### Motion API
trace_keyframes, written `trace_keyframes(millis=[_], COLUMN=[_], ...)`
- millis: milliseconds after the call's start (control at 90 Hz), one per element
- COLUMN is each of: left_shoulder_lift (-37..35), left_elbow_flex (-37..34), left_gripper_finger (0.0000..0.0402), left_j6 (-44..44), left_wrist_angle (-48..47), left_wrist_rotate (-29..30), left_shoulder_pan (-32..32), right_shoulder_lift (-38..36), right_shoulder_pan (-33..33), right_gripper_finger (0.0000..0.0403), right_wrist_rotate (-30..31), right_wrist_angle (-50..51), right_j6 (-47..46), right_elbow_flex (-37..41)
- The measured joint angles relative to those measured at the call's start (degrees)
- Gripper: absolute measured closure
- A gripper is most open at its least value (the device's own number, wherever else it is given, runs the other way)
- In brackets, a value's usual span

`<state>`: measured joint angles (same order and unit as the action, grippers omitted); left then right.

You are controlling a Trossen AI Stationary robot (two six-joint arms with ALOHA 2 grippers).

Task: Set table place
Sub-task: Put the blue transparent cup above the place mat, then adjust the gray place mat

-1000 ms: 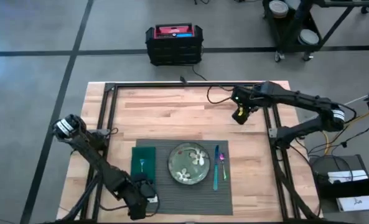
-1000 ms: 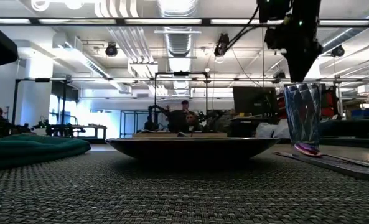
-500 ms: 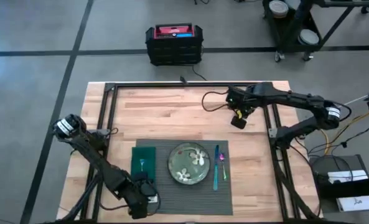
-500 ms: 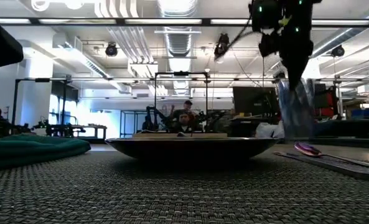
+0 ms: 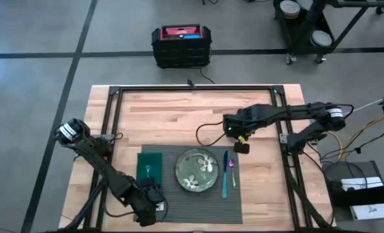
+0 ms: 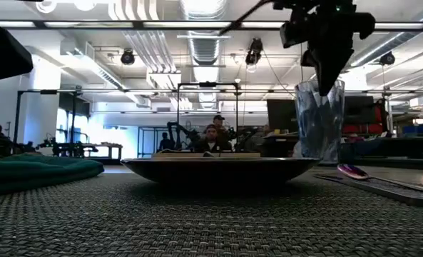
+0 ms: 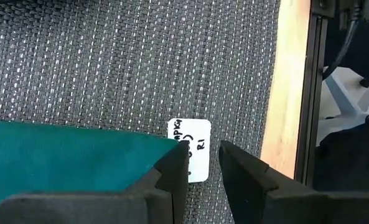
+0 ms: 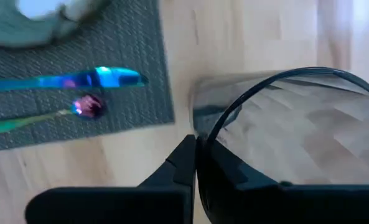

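The dark grey placemat (image 5: 198,202) lies on the near middle of the wooden table (image 5: 172,113). On the placemat are a green-patterned plate (image 5: 196,171), a knife (image 5: 224,176) and spoon (image 5: 231,167) to the plate's right, and a green napkin (image 5: 149,166) with a fork to its left. My right gripper (image 5: 237,136) is shut on a clear faceted glass (image 6: 319,121) just beyond the mat's far right corner. My left gripper (image 7: 203,163) hovers narrowly open over a white label at the mat's near left corner, beside the napkin (image 7: 60,152). My right gripper holds the glass by its rim (image 8: 204,134), one finger inside and one outside the wall. The fingers (image 6: 330,78) come from above, pointing down. The glass hangs roughly upright below them. Its base is a little above the table.
Black frame rails run along the table's edges (image 5: 192,88). A loose cable (image 5: 208,133) trails from the right arm over the wood. A black case with a red top (image 5: 180,44) stands on the floor beyond the far edge. People sit in the room behind (image 6: 212,135). Bare wood lies beyond the mat.
My right gripper has carried the glass from the table's far right toward the near edge and the left. It now hangs close to the placemat's far right corner. The glass has stayed upright under the fingers.
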<state>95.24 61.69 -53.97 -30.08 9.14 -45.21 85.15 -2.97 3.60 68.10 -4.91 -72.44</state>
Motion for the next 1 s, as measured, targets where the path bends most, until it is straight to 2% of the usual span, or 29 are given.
trace_keyframes(millis=[333,556,789,900,1000], left_shoulder_lift=[0.0,0.0,-0.1,-0.4,-0.5], left_elbow_flex=[0.0,0.0,0.0,0.0,0.0], left_gripper_finger=[0.0326,0.0326,0.0326,0.0326,0.0326], left_j6=[-0.6,-0.6,-0.4,-0.5,-0.6], left_wrist_angle=[0.0,0.2,0.1,-0.6,-1.0], left_wrist_rotate=[0.0,-0.1,-0.2,-0.3,-1.1], left_shoulder_pan=[0.0,0.0,0.0,-0.1,-0.5], right_shoulder_lift=[2.8,1.6,1.1,-1.3,-3.5], right_shoulder_pan=[0.6,0.6,0.7,4.2,12.2], right_gripper_finger=[0.0392,0.0320,0.0255,0.0240,0.0236], right_wrist_rotate=[-0.5,-0.7,-0.8,-5.0,-7.7], right_wrist_angle=[0.0,3.5,13.9,13.5,8.3], right_j6=[-1.8,-2.2,-5.1,-11.3,-17.4], right_elbow_flex=[-1.3,-5.6,-17.7,-20.0,-18.0])
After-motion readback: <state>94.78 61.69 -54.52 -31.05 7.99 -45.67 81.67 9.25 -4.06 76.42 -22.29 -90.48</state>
